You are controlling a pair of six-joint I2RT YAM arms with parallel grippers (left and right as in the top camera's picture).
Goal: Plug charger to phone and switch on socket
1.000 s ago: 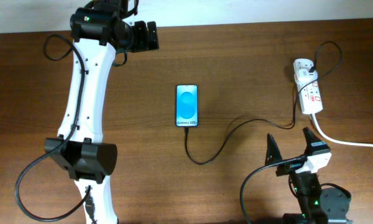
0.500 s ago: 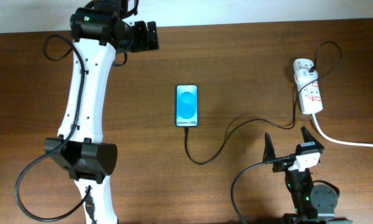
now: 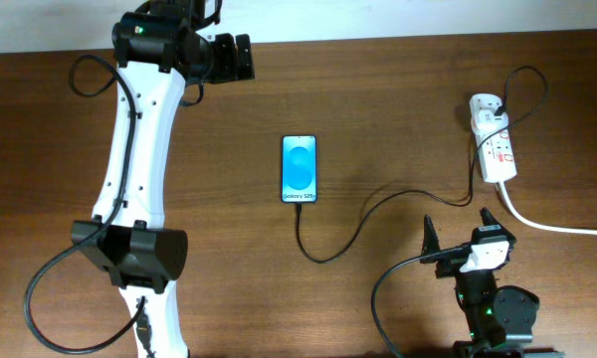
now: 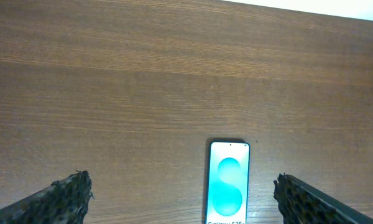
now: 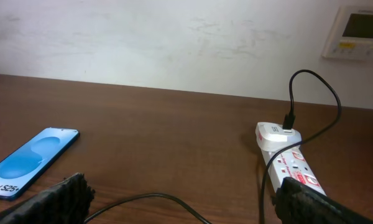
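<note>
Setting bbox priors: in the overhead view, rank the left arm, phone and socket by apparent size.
1. left arm: by far the largest.
2-3. phone and socket: they look about alike. The socket appears longer but narrower, so I won't rank one above the other.

Soft, even light fell across the desk, leaving only faint shadows. The phone screen glowed brightly, without glare. In the left wrist view, the dark fingers at 7 and 5 o'clock looked grainy and blurred.
</note>
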